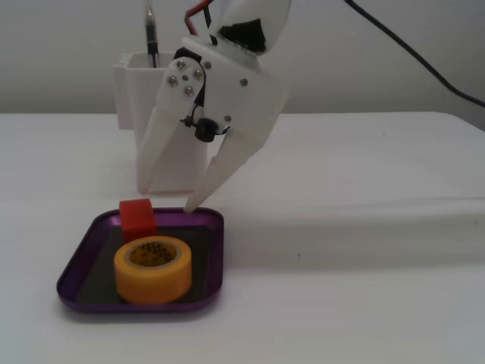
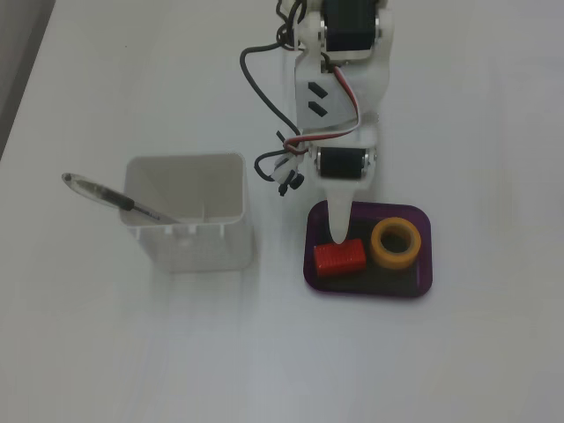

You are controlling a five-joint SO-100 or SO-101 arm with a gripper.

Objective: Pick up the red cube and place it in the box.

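The red cube (image 1: 138, 216) lies on the floor of the purple box (image 1: 206, 254), at its back left corner in a fixed view, behind a yellow tape roll (image 1: 153, 267). My white gripper (image 1: 167, 199) is open and empty, with its fingertips just above the cube and the box's back rim. Seen from above in a fixed view, the cube (image 2: 339, 258) lies in the left half of the box (image 2: 419, 280), the tape roll (image 2: 396, 241) lies to its right, and one finger tip of my gripper (image 2: 338, 234) points down at the cube's edge.
A tall white container (image 2: 189, 238) holding a pen (image 2: 115, 198) stands left of the box, seen from above; in a fixed view it (image 1: 129, 91) rises behind my gripper. A black cable (image 1: 424, 61) hangs at the upper right.
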